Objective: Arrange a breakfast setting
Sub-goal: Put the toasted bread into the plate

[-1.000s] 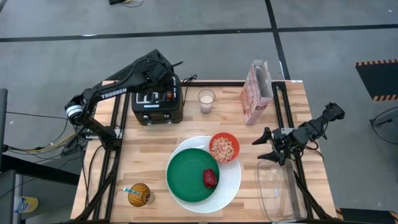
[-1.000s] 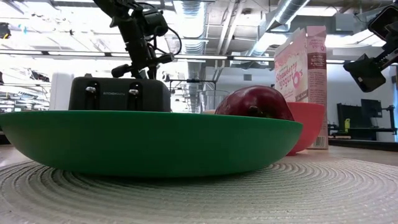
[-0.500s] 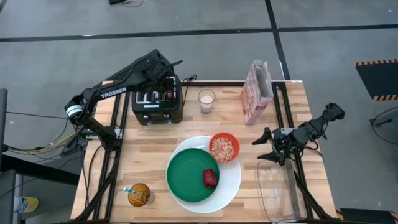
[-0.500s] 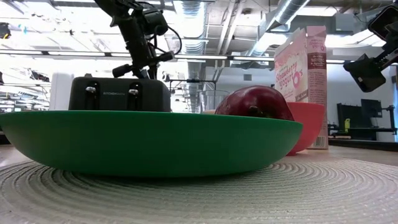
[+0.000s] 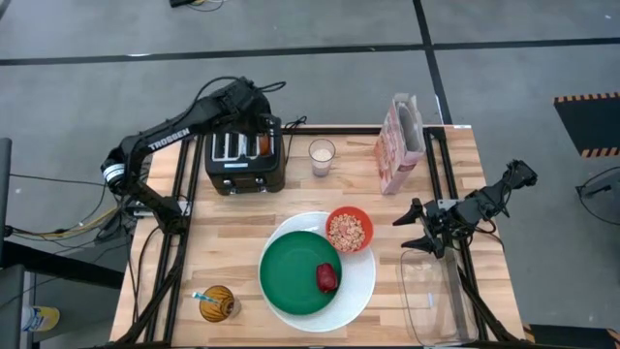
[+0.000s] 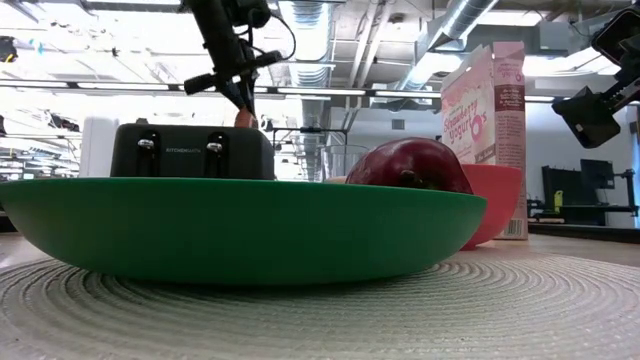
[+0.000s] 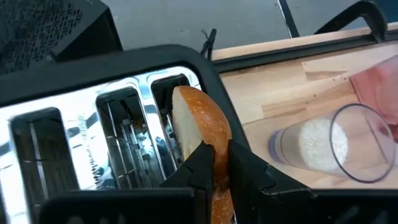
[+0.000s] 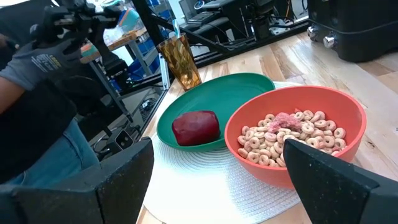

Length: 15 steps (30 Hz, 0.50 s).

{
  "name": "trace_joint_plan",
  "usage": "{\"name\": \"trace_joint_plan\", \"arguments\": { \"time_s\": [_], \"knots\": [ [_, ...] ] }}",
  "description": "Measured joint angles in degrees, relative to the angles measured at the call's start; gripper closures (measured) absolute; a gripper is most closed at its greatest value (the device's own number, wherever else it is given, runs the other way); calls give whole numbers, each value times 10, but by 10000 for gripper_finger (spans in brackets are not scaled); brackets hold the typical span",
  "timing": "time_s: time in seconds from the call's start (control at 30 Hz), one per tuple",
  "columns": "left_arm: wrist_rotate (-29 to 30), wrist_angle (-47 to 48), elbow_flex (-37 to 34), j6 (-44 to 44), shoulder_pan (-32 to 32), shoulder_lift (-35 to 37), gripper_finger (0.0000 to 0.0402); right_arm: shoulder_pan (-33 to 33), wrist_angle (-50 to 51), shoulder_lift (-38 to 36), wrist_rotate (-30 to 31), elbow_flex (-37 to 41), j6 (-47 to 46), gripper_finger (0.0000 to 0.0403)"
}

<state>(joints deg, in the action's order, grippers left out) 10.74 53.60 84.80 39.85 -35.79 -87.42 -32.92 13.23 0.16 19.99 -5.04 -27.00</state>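
My left gripper (image 5: 260,134) is over the black toaster (image 5: 244,165) at the far left, shut on a round toasted bread (image 7: 198,121) that stands in the toaster's right-hand slot. It also shows in the low view (image 6: 240,100). A small red bowl (image 5: 349,231) of cereal and a green plate (image 5: 295,273) sit on the large white round plate (image 5: 363,283). A dark-red fruit (image 5: 327,277) lies on the green plate. The blue-handled spoon (image 5: 203,296) stands in an amber cup (image 5: 219,304). My right gripper (image 5: 418,229) is open and empty at the right. My left gripper pinches the bread's upper rim (image 7: 214,152) between its two fingers (image 7: 245,168), one on each flat face. The fingers come from above, pointing down. The bread stands upright; its top (image 6: 243,118) shows above the toaster, its lower part is in the slot.
A glass of milk (image 5: 322,155) and a pink cereal box (image 5: 399,145) stand at the far edge. A clear container (image 5: 431,296) lies at the near right. A person's dark sleeve (image 8: 37,81) shows beyond the table in the right wrist view.
My left gripper has risen from the toaster's top, and the bread's top has come up out of the slot with it.
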Motion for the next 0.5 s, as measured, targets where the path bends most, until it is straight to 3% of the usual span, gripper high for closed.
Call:
{"name": "trace_joint_plan", "arguments": {
  "time_s": [0.5],
  "knots": [
    [-19, 94, 98, -74, 5, 1, 381, 0, 0, 0, 0, 0, 0, 25]
  ]
}}
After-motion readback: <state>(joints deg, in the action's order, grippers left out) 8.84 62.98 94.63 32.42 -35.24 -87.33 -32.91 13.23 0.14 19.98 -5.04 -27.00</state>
